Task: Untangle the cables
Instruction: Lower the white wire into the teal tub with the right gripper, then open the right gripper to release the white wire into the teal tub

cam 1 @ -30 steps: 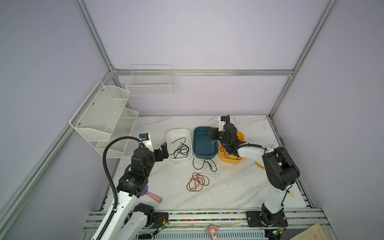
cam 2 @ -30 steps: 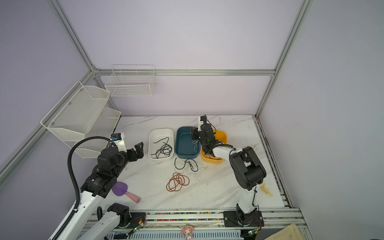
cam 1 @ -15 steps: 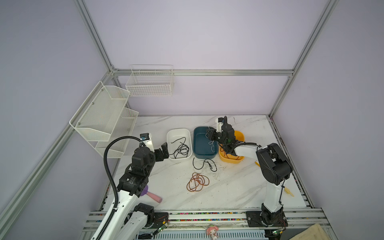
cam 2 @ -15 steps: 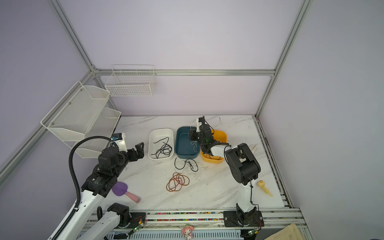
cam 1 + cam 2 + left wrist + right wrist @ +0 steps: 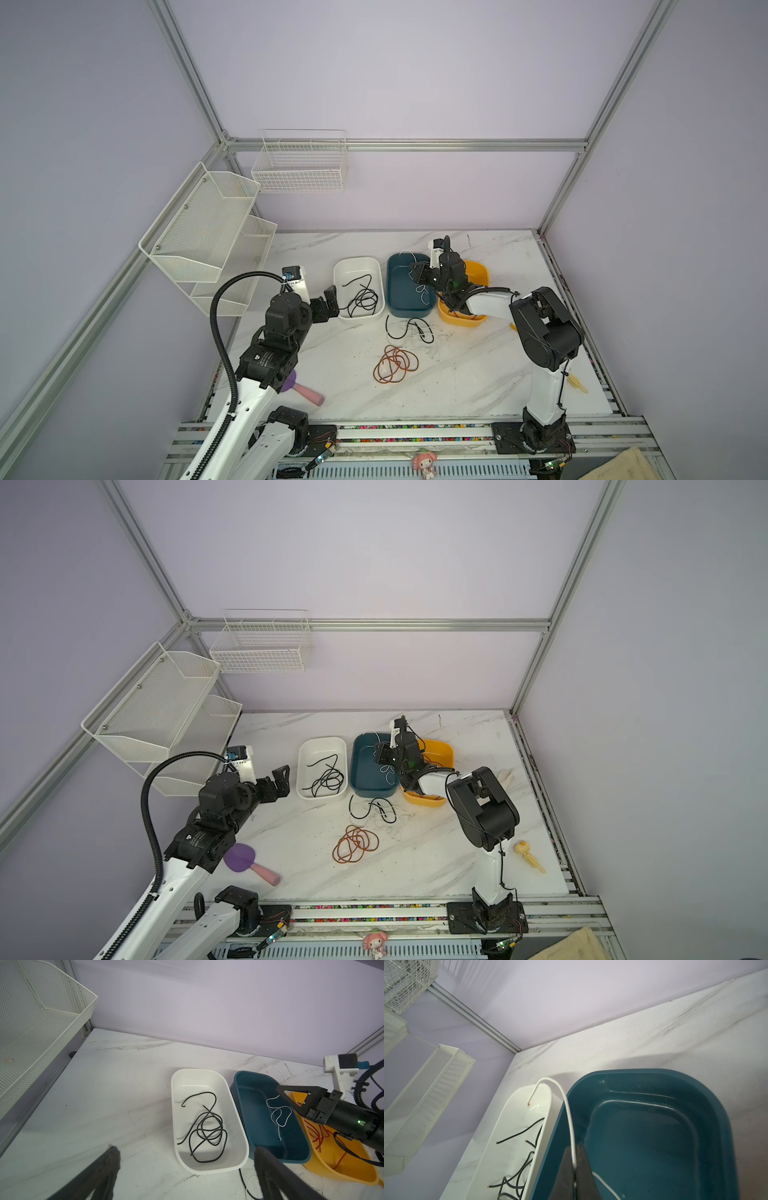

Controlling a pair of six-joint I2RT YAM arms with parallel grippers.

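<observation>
We see black cables [image 5: 362,297] in the white bin [image 5: 357,261]; our right gripper [image 5: 575,1164] pinches a white cable [image 5: 568,1109] over the teal bin [image 5: 695,1076], left gripper [image 5: 329,302] gapes empty; tangle [image 5: 409,330] and orange coil [image 5: 395,365] await, nearer

We note the right gripper [image 5: 280,1088], pinching a white cable [image 5: 276,1113], lowered slightly over the teal tray [image 5: 270,1155], cable apparently trailing inside.

White cable [image 5: 570,1126] dangling over teal bin [image 5: 695,1088]; black cable [image 5: 209,1129] coiled, white bin [image 5: 197,1084].
</observation>
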